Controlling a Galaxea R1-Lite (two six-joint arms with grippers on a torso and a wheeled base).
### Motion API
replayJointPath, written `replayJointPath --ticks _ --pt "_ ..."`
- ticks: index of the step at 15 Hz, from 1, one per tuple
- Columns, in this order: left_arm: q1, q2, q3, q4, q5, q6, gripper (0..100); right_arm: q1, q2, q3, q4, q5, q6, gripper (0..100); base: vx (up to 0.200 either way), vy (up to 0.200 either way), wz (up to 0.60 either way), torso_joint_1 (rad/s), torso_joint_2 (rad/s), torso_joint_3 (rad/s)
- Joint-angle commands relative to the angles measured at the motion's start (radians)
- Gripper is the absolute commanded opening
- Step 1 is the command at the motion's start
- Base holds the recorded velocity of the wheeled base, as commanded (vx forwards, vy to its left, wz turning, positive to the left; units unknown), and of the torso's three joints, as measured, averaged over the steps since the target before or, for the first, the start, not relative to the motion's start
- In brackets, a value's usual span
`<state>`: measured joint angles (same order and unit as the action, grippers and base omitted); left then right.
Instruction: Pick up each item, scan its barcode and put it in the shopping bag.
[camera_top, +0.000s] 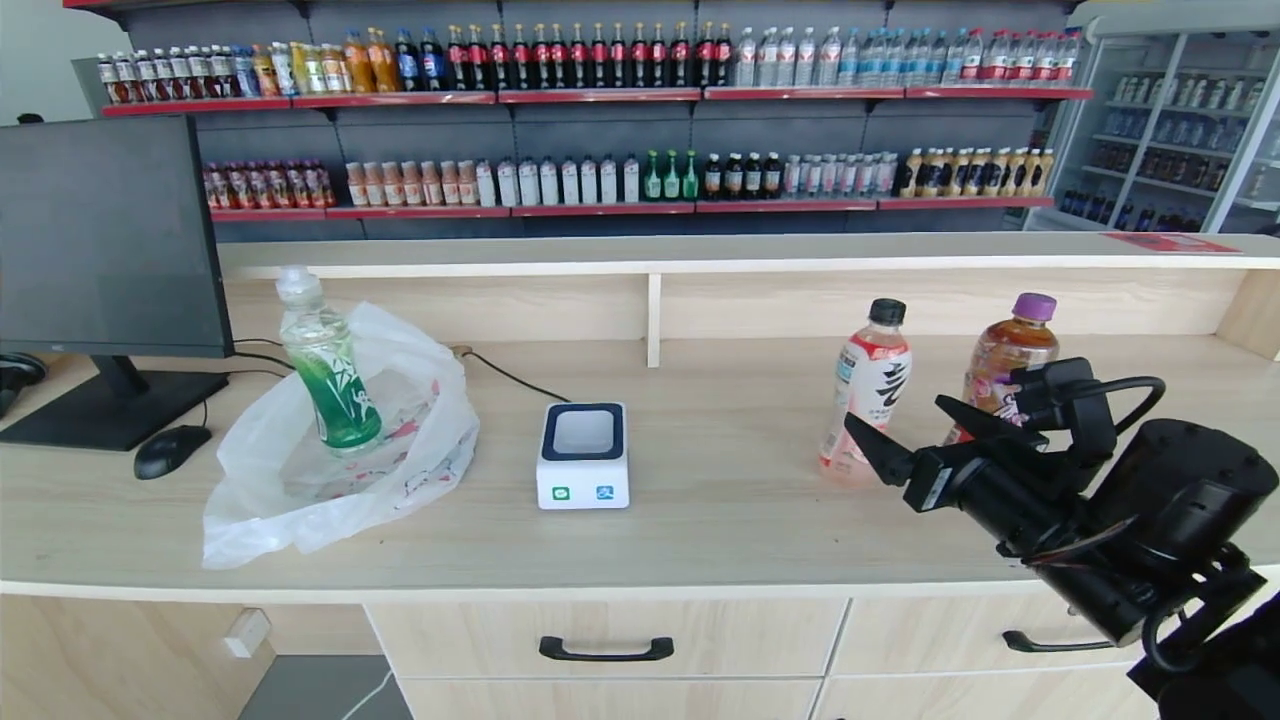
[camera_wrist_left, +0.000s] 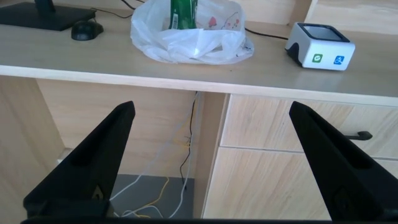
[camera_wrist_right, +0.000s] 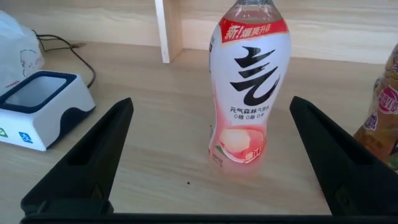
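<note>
- Head view, next item: a pink-labelled clear plastic bottle with a black cap. It stands upright on the pale wooden desk, right of the white box scanner and just beside an amber plastic bottle with a purple cap.
- Handling, as judged: it looks full, so fairly heavy. The wall is probably firm but would give under a hard squeeze. The film label is smooth and likely slippery. The bottle is tall on a narrow foot, so a sideways nudge could tip it.
- Where to hold: mid-body across the label, below the shoulder. The barcode cannot be seen from here, so one side of the label is best left uncovered.
- Right tool: fingers wide apart and empty, roughly level, close to the pink-labelled bottle but not touching it. The right wrist view frames the bottle between the fingers. The arm comes in low over the desk's front right.
- Left tool: fingers apart and empty, held roughly level with the desk top and facing the drawer fronts.
- Already bagged: a green-labelled clear bottle stands in the white plastic shopping bag at the desk's left.
</note>
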<state>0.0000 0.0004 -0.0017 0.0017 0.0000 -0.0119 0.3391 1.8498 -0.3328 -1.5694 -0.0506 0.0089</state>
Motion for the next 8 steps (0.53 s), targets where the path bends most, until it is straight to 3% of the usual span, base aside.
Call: replayJointPath --ticks 1,8 --pt "0.0 0.0 0.0 0.001 0.0 0.0 100 -0.012 0.022 0.015 -0.001 0.0 0.0 100 0.0 0.0 0.0 0.0 0.0 0.0" --pt "0.0 0.0 0.0 0.0 0.0 0.001 100 -0.065 0.098 0.024 -0.001 0.0 -0.037 100 0.0 0.0 0.0 0.0 0.0 0.0"
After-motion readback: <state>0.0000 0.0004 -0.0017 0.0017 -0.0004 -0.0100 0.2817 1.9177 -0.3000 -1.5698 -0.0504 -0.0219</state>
